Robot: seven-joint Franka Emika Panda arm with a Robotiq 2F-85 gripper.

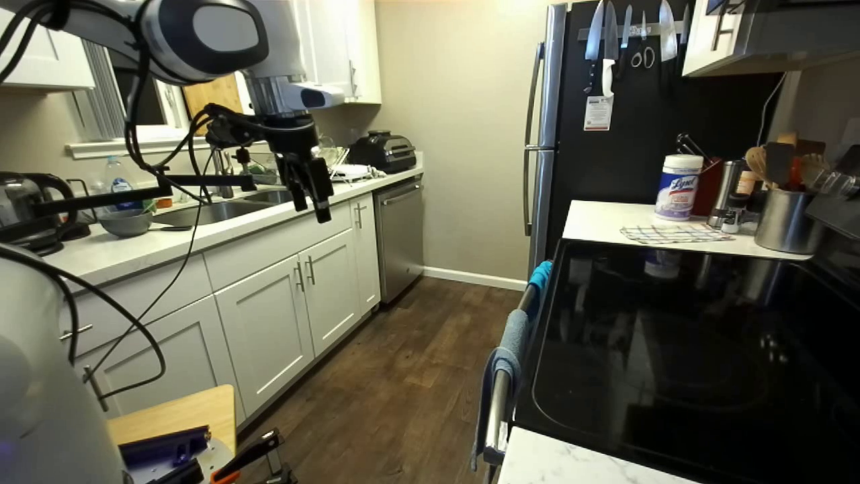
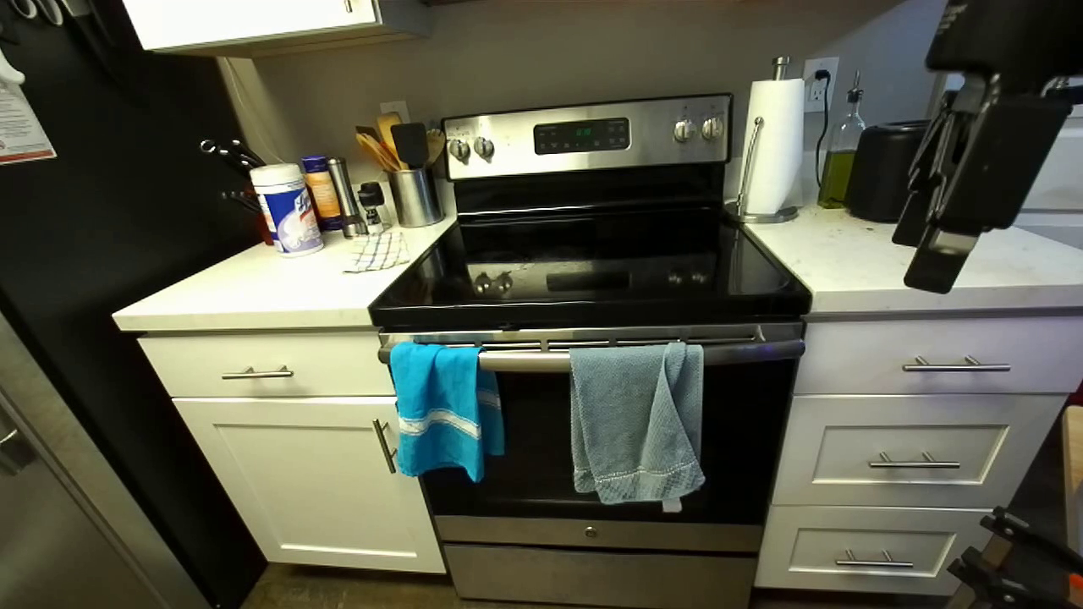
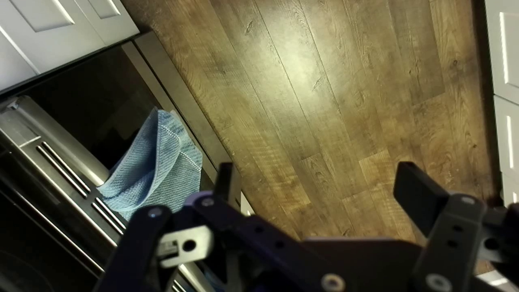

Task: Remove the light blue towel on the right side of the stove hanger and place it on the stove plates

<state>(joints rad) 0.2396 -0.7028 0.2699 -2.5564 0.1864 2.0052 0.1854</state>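
Your Robotiq gripper (image 3: 318, 184): jaws apart, empty. Light-blue hand towel (image 2: 630, 427): likely light, floppy; pinch upper fold near oven handle (image 2: 525, 362).

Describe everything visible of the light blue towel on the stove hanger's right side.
The light blue towel looks like soft, textured, greyish-blue cloth, with a paler stitched-looking line near its lower edge and a whitish tag below. In an exterior view it hangs over, and touches, the stove hanger, right of centre, with a loose fold on its right. The open end effector stands apart from it.
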